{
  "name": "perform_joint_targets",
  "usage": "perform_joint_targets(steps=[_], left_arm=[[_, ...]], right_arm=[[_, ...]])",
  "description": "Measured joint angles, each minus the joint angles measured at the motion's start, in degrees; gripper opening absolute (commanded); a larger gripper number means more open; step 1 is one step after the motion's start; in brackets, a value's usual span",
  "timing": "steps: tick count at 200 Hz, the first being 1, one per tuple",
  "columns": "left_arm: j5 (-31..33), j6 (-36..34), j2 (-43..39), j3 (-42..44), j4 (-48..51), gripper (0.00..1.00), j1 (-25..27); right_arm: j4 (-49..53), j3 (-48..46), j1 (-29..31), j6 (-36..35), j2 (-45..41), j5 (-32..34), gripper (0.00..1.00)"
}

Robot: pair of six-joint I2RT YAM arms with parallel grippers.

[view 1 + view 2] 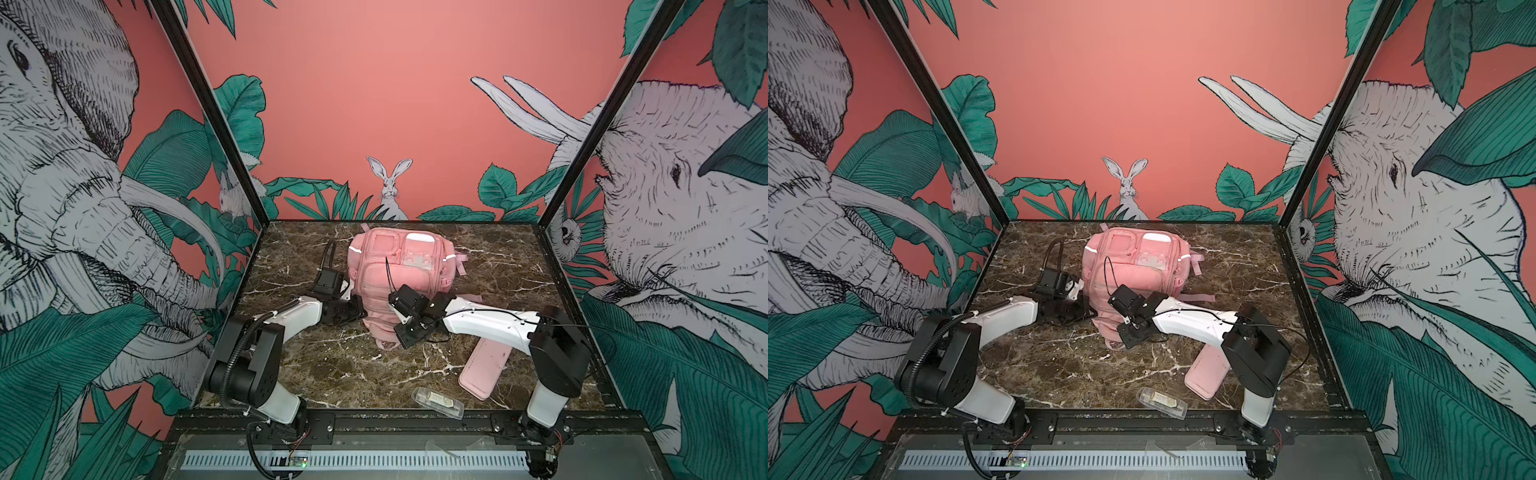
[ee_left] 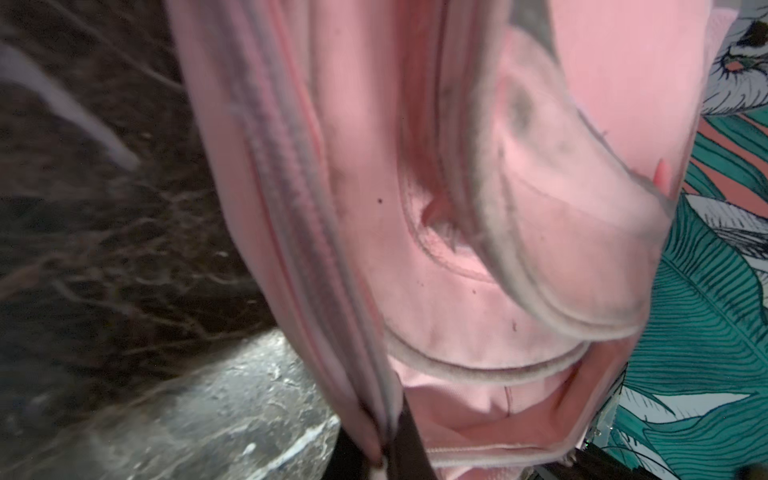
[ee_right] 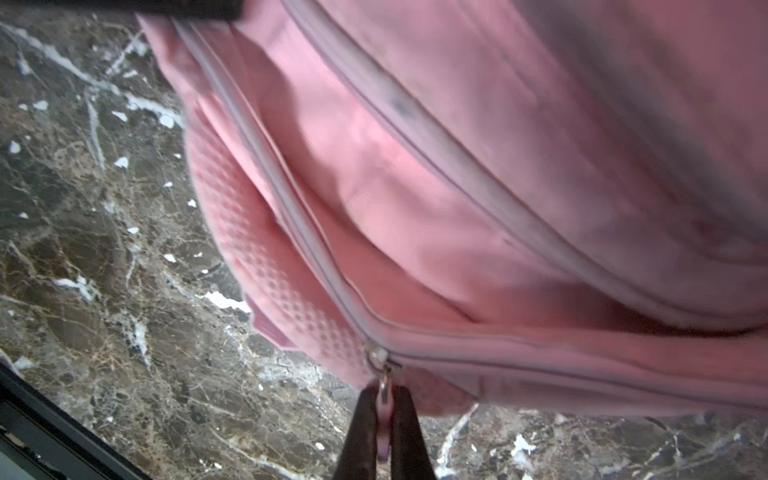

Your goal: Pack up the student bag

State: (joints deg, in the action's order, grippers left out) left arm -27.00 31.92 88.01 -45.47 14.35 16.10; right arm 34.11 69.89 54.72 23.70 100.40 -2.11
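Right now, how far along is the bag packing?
Done: nothing packed yet. The pencil case and clear box lie on the table, outside the student bag.
In hand: the right gripper pinches the zipper pull, and the left gripper clamps the bag's edge.
Left: probably open the zip, load both items, close.

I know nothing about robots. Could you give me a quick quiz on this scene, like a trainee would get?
1. True or false: the flat pink rounded pencil case lies inside the soft pink fabric backpack.
2. The right gripper is shut on: A) a strap, B) the backpack's small zipper pull, C) nothing?
3. Which gripper clamps the backpack's fabric edge?
Key: 1 false; 2 B; 3 the left gripper.
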Motion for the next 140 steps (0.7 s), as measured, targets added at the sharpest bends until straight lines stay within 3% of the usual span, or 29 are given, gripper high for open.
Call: perform_joint_targets(steps=[49, 113, 125, 140], left_arm=[[-0.2, -3.9, 0.7, -3.1, 4.1, 0.00, -5.9], [-1.5, -4.6, 2.8, -6.3, 5.5, 0.00, -6.4], [-1.8, -4.5, 2.9, -6.5, 5.6, 0.13, -6.5], [-2.4, -4.5, 3.0, -6.7, 5.2, 0.39, -6.7]], right_arm=[[0.9, -7.2, -9.7, -2.0, -6.6, 0.8, 0.00], [-0.7, -9.5, -18.2, -4.3, -9.5, -0.1, 0.00], [-0.9, -9.4, -19.5, -4.5, -9.4, -0.7, 0.00], [-0.9, -9.3, -20.4, -4.5, -9.2, -1.4, 0.00]])
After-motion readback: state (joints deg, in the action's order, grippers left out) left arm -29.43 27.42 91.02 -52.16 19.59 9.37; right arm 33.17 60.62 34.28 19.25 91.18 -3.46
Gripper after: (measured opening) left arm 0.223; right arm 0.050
